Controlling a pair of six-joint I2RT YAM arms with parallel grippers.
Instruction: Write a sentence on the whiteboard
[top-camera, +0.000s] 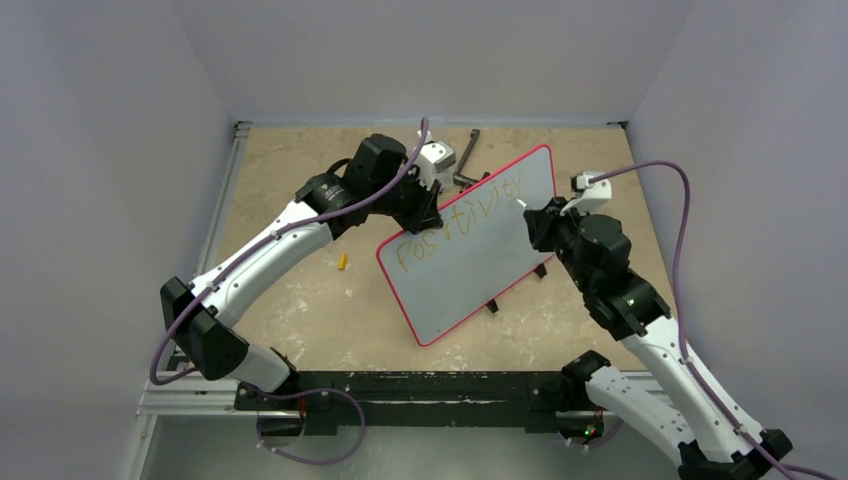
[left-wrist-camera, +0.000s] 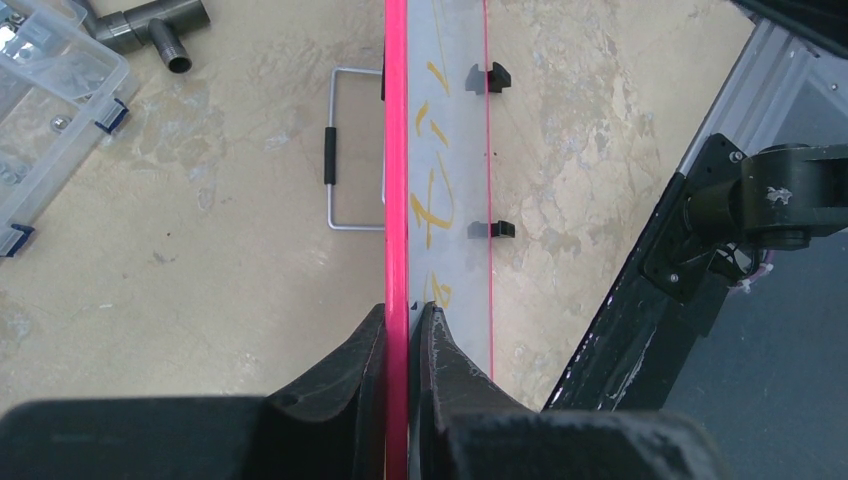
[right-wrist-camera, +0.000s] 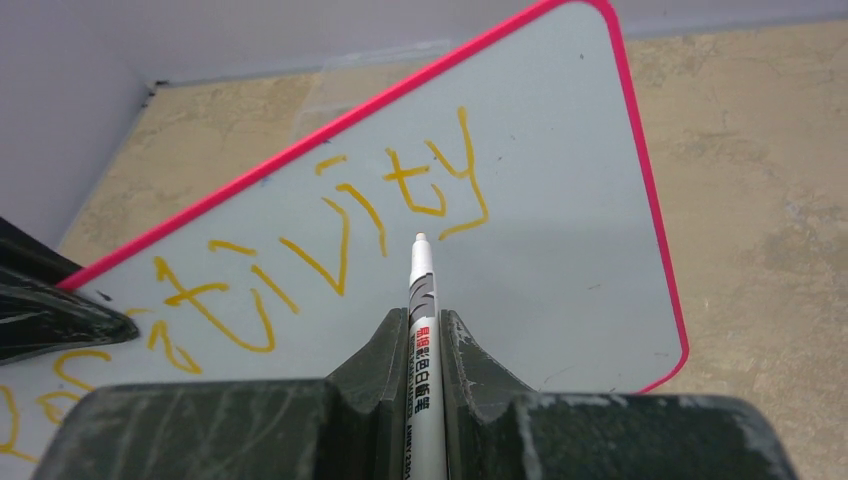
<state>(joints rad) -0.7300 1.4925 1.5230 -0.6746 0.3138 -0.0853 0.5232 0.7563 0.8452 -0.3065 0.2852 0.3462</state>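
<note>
Clr plastic box (left-wrist-camera: 50, 105), pipe tee (left-wrist-camera: 150, 25) — yel. bit (top-camera: 341, 263)

Orange-yellow word (right-wrist-camera: 340, 262) on white whiteboard (right-wrist-camera: 560, 290), red-pink frame (right-wrist-camera: 650, 200); white marker (right-wrist-camera: 422, 300).

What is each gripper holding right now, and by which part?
Left gripper clamps the whiteboard by its pink frame edge; right gripper grips the marker along its barrel.

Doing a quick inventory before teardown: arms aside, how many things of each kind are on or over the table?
whiteboard: 1
marker: 1
clear plastic box: 1
grey pipe fitting: 1
wire loop with black grip: 1
small yellow piece: 1
Total: 6
</note>
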